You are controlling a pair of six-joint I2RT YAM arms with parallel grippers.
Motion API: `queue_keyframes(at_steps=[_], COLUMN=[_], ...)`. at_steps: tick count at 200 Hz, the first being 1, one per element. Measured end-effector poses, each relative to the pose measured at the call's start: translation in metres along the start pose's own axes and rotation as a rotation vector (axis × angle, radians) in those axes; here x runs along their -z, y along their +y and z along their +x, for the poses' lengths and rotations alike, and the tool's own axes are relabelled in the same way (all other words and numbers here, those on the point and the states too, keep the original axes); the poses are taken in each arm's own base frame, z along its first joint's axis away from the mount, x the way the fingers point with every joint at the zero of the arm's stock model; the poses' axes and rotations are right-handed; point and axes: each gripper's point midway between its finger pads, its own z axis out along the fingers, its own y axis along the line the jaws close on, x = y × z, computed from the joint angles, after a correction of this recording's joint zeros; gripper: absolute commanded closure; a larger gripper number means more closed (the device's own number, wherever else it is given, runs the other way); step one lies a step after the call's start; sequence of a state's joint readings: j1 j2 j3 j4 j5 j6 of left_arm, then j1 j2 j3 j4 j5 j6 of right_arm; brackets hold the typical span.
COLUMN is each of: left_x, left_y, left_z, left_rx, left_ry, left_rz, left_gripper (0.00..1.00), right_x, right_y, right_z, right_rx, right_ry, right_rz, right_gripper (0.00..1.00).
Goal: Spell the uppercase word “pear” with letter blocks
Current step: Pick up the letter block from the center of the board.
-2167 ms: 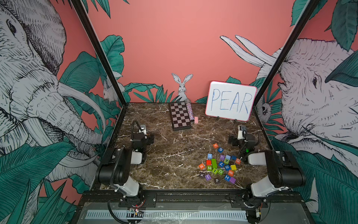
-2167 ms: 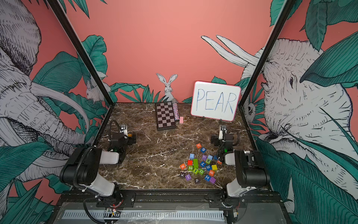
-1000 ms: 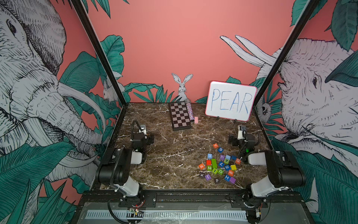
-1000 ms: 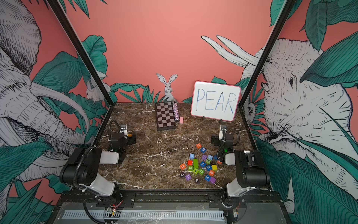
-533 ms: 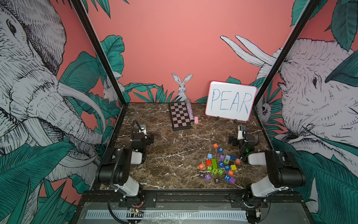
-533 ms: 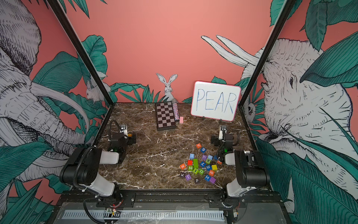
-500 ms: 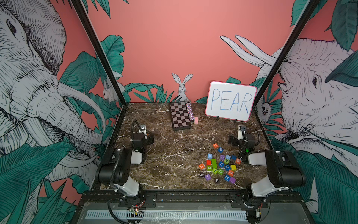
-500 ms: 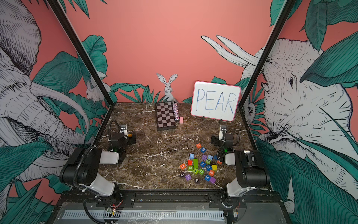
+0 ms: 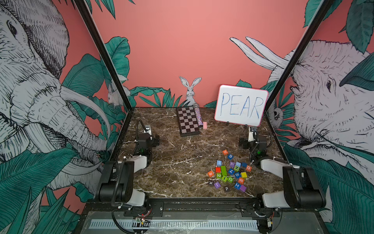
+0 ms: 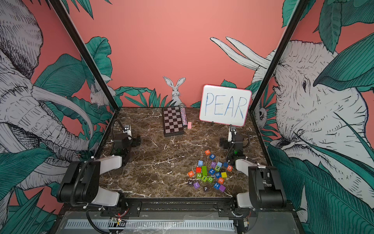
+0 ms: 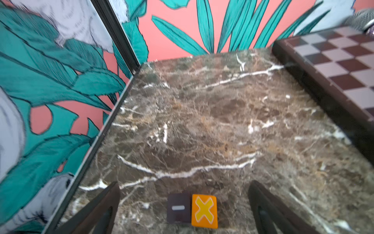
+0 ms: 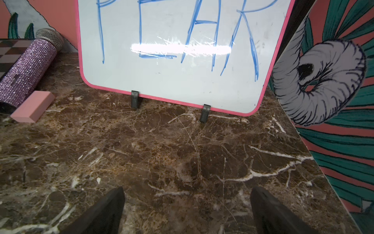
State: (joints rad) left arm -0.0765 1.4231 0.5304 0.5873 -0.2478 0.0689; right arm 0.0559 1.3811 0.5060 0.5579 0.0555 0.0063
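Marble point(image 9: 172, 162), brown with white veins, carries everything, and most of it lies bare; my guess is the open middle is kept free for the row of letters. Most blocks point(image 9: 230, 172) sit in one loose heap at the near right, close by the right arm point(image 9: 271, 165), so that arm looks the likelier one to pick. None of the word is laid out yet.

The four wanted cubes lie on the fringe of the heap, faces up. Orange A point(image 9: 225, 152) is at the far edge. Light-blue E point(image 9: 219, 162) and orange R point(image 9: 210, 173) are on the side toward the left arm, and black P point(image 9: 226, 188) sits alone at the near edge. That should make them easier to reach than the packed centre.

The whiteboard point(image 9: 240, 105) reading PEAR leans on two black clips point(image 12: 135, 99) at the back right, facing the arms, plainly as the model. A chessboard point(image 9: 189, 121), microphone point(image 9: 198, 115) and eraser point(image 9: 205, 125) lie together at the back, well apart from the blocks.

Both arms are folded at their own sides. The left gripper point(image 11: 184, 185) is spread over two small blocks point(image 11: 192, 208), touching neither as far as I can tell. The right gripper point(image 12: 187, 188) is spread wide over bare marble, holding nothing.

Pink walls point(image 9: 182, 50) with elephants, a rabbit and green leaves close in three sides.
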Motion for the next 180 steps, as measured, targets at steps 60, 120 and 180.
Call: queue_keyframes(at_steps=[60,120,180], left_x=[0.037,0.078,0.118], left_y=[-0.047,-0.144,-0.216], left_z=[-0.041,-0.025,0.01], left_rx=[0.051,-0.033,-0.159], left_ry=[0.012,0.152,0.258], left_rz=[0.148,0.399,0.599], left_gripper=[0.01,0.01,0.04], right_x=[0.027,0.062,0.107], right_y=[0.036,0.081,0.129], right_z=[-0.009,0.012,0.059], right_rx=[0.018,-0.053,-0.032], right_ry=[0.158,0.405,0.654], right_rz=[-0.031,-0.197,-0.346], right_gripper=[0.03,0.12,0.2])
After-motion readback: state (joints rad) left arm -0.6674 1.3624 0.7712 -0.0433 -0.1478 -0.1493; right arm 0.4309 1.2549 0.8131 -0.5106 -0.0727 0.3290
